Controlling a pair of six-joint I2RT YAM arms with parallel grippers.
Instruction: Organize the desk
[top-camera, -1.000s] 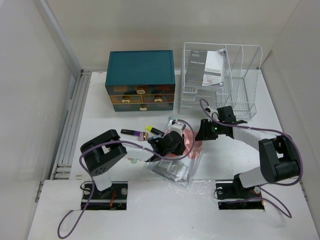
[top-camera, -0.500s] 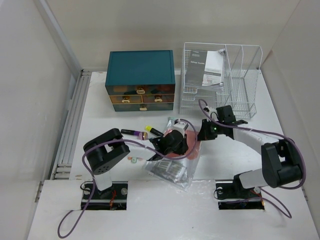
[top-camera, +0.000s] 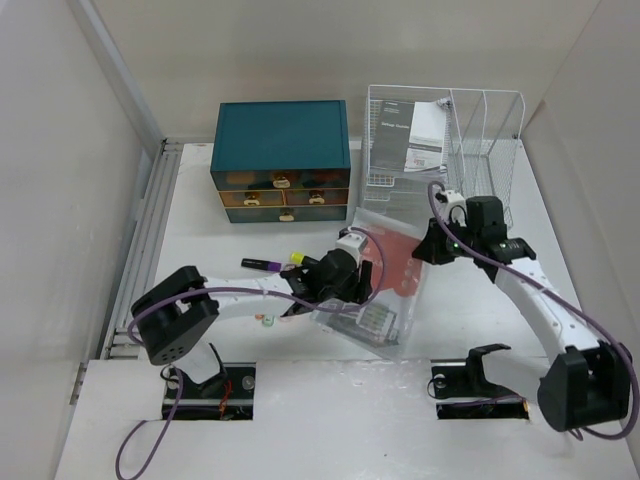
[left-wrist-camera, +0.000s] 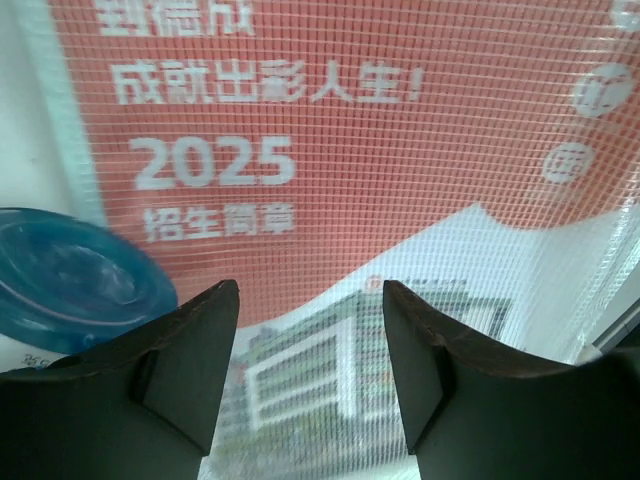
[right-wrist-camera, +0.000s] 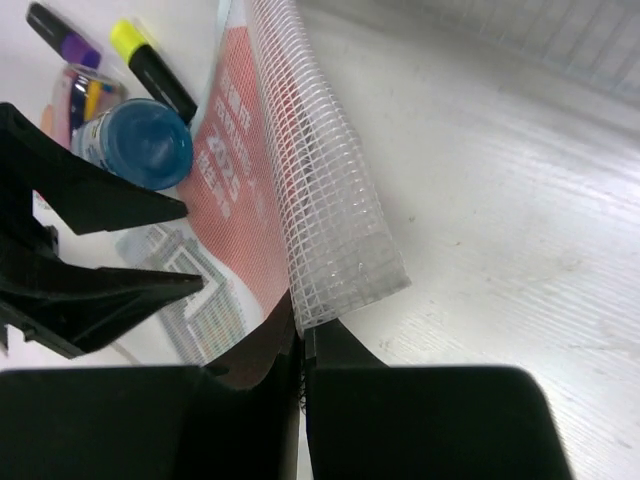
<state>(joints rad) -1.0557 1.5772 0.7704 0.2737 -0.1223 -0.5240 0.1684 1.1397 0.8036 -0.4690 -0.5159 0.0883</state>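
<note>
Starting at the left gripper (left-wrist-camera: 310, 295): jaws apart, gripping nothing, poised just over the mesh pouch (left-wrist-camera: 300, 150), with the desk (top-camera: 200, 240) flat underneath. Over to the right gripper (right-wrist-camera: 300, 325): pinched tight on the pouch's curled edge, desk well below.

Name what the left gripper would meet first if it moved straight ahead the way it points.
The clear mesh pouch holding the red leaflet. It fills the view ahead of the left gripper, whose jaws stand open. How near it lies is hard to judge.
</note>
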